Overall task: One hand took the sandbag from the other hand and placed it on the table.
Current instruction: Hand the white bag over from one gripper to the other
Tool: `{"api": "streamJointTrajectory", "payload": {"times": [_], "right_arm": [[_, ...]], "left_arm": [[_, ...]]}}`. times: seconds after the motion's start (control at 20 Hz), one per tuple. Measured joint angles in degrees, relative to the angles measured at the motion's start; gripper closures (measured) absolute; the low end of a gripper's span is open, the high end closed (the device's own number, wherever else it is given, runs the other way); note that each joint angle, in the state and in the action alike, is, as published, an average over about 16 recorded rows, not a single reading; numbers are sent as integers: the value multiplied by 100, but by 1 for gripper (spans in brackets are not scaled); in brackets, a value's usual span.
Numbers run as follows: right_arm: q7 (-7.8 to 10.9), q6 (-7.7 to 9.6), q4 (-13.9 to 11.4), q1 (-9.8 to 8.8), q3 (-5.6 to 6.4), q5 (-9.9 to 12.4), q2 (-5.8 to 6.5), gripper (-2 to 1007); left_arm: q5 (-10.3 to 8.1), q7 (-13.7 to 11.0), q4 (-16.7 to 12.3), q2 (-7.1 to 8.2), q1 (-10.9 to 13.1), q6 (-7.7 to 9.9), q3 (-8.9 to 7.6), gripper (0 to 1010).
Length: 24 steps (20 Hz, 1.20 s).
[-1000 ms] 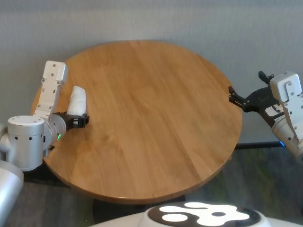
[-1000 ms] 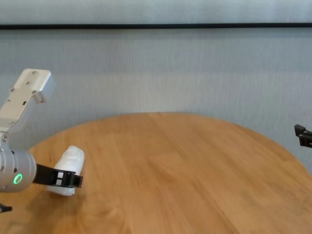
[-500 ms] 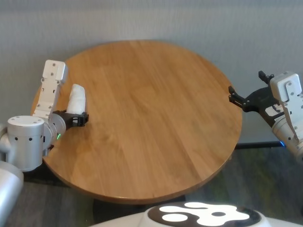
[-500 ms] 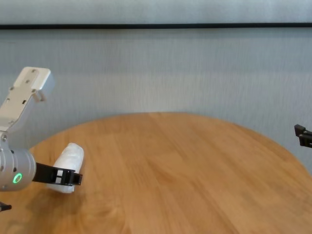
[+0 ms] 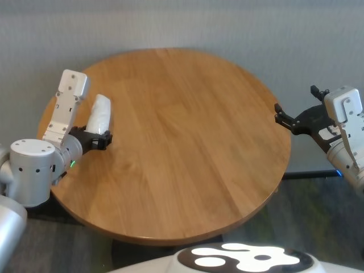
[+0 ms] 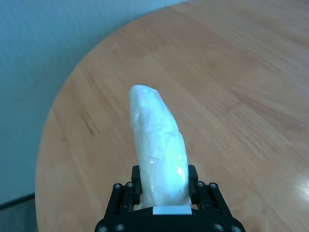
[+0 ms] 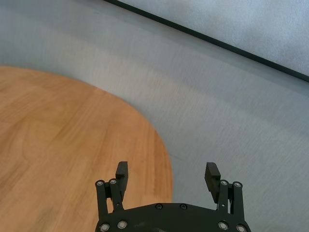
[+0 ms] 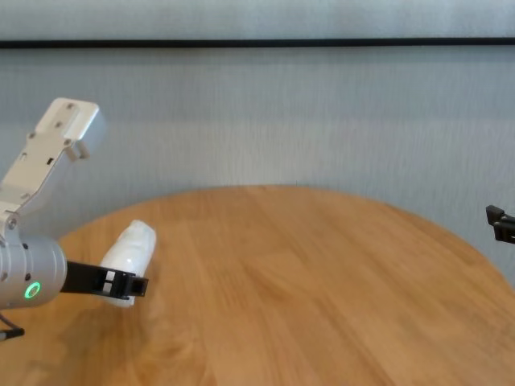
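sandbag [image 5: 100,115] clamped in left tool [image 5: 103,140] above table's [image 5: 187,142] left edge; right tool [image 7: 167,179] agape.

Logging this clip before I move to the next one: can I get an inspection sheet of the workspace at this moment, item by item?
Surface: round wooden table, light-brown grain, no marks seen.
Job's things: white sandbag held above the table's left side, its free end pointing away from the wrist.
Clutter: nothing seen.
Grippers: left gripper, green ring on its wrist, fingers shut on the sandbag's near end. Right gripper, fingers open and holding nothing, off the table's right edge.
Cables: a short black one at the left wrist.
Surroundings: grey wall behind the table with a dark strip along it; grey floor below.
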Motion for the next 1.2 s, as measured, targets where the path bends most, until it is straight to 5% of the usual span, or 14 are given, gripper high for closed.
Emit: {"api": "streamJointTrajectory", "payload": {"times": [0.6, 1.2], "right_arm": [[0, 0, 0, 0, 0, 0, 0, 2], [0, 0, 0, 0, 0, 0, 0, 2]], "left_arm": [[428, -315, -286, 204, 74, -599, 200, 430], [360, -808, -645, 214, 215, -1186, 49, 430]]}}
